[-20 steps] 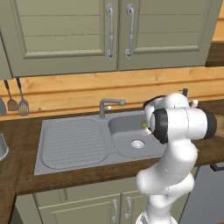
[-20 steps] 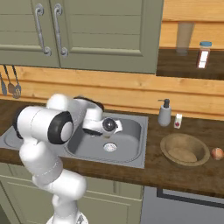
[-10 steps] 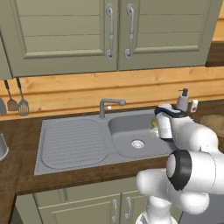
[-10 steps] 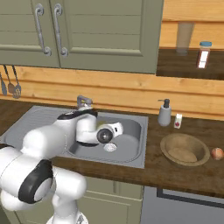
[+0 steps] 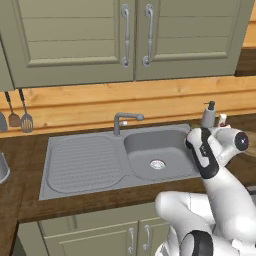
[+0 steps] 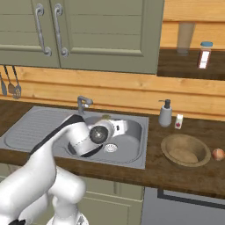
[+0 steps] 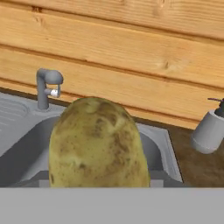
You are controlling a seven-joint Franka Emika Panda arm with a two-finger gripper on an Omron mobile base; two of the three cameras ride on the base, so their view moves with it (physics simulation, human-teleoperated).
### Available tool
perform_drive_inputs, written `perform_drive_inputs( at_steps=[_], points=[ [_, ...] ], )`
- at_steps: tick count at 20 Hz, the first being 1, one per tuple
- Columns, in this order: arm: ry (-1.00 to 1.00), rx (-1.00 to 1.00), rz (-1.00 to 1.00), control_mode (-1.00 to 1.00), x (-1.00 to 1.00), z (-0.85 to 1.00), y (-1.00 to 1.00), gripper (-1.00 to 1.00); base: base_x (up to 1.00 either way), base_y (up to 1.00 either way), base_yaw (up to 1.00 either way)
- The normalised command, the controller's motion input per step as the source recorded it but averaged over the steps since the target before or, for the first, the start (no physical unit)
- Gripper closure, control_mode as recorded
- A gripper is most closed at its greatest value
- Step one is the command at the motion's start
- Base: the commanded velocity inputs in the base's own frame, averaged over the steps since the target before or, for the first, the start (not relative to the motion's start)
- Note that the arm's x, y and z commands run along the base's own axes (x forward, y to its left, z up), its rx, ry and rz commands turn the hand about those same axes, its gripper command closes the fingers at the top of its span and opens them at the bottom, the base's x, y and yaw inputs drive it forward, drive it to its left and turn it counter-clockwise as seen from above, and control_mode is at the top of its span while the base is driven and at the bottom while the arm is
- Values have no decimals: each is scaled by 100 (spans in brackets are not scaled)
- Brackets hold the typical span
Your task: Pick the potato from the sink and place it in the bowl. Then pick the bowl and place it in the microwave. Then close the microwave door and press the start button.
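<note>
On the hand view the potato [image 7: 97,144] looms large at the 6 o'clock edge, right in front of the camera, pinched by the gripper whose jaws stand parted around it; the finger tips themselves are hidden behind it. At its 10 o'clock the faucet [image 7: 46,86] rises from the back rim of the sink [image 7: 26,144], and at 3 o'clock a grey soap dispenser [image 7: 208,129] stands on the counter. On the right base view the sink [image 6: 136,154] lies under the bent arm, a sliver of the potato [image 6: 106,117] peeks over the wrist, and at 3 o'clock from the basin the bowl [image 6: 185,150] sits apart on the dark counter [image 6: 154,169].
</note>
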Motion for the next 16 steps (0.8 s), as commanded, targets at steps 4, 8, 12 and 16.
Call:
perform_drive_inputs(
  at_steps=[4, 8, 12, 16],
  points=[
    [24, 11, -18, -100, -42, 91, -57, 100, 0, 0, 0],
    [29, 0, -25, -100, -4, 11, -65, 100, 0, 0, 0],
    [17, 0, -22, -100, 0, -2, -73, 100, 0, 0, 0],
    [6, 0, -18, -100, -1, -20, -86, 100, 0, 0, 0]
  ],
)
